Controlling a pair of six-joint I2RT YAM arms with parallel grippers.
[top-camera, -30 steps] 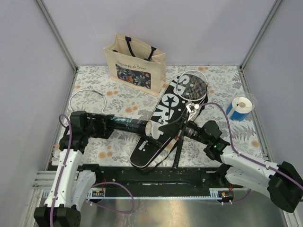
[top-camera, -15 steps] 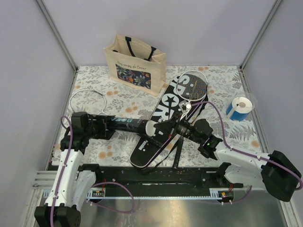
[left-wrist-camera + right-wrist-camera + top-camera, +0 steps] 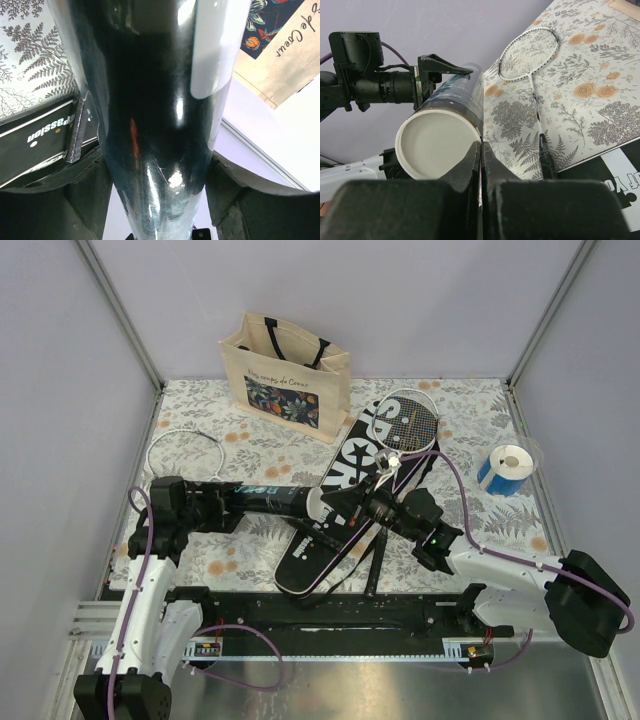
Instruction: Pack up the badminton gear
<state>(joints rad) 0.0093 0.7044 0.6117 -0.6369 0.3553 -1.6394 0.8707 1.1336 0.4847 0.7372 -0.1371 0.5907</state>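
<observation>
My left gripper [image 3: 218,504] is shut on the long black tube [image 3: 270,502] and holds it level above the table; the tube fills the left wrist view [image 3: 160,100] between the fingers [image 3: 85,195]. My right gripper [image 3: 342,502] is shut, its tips [image 3: 481,146] against the rim of the tube's white end cap [image 3: 435,145]. The black "SPORT" cover [image 3: 350,465] lies under my right gripper. One racket [image 3: 413,420] rests on the cover's far end. The other racket [image 3: 185,448] lies at the left and shows in the right wrist view [image 3: 527,52]. No shuttlecock shows.
The beige floral tote bag [image 3: 285,365] stands at the back and shows in the left wrist view [image 3: 280,45]. A blue-and-white roll [image 3: 505,468] stands at the right. A black rail [image 3: 330,615] runs along the near edge.
My right gripper has moved slightly left, still at the tube's capped end. The left arm and tube have barely shifted.
</observation>
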